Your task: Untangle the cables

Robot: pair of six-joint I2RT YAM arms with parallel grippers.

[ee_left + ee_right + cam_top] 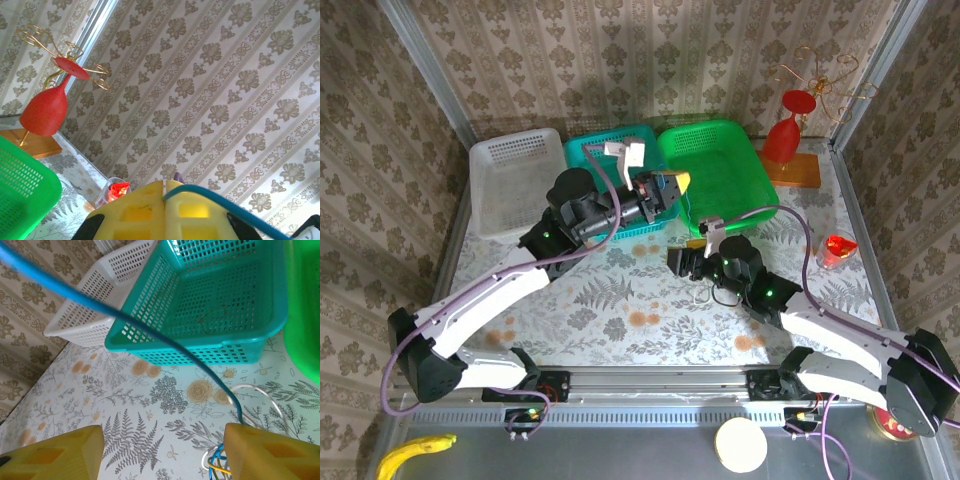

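My left gripper hangs raised above the place where the teal and green baskets meet. Its yellow fingers are shut on a blue cable, which comes out between the tips and runs away to the lower right. My right gripper stands open low over the table in front of the baskets. The same blue cable hangs in a loose curve down to a tangle of blue, yellow and white cables lying beside the inner face of the right finger. A white loop spreads from the tangle. A thin brown cable lies in the teal basket.
A white basket, the teal one and a green basket stand in a row at the back. A red glass on a wooden board stands at the far right, and a small clear cup sits near the right wall.
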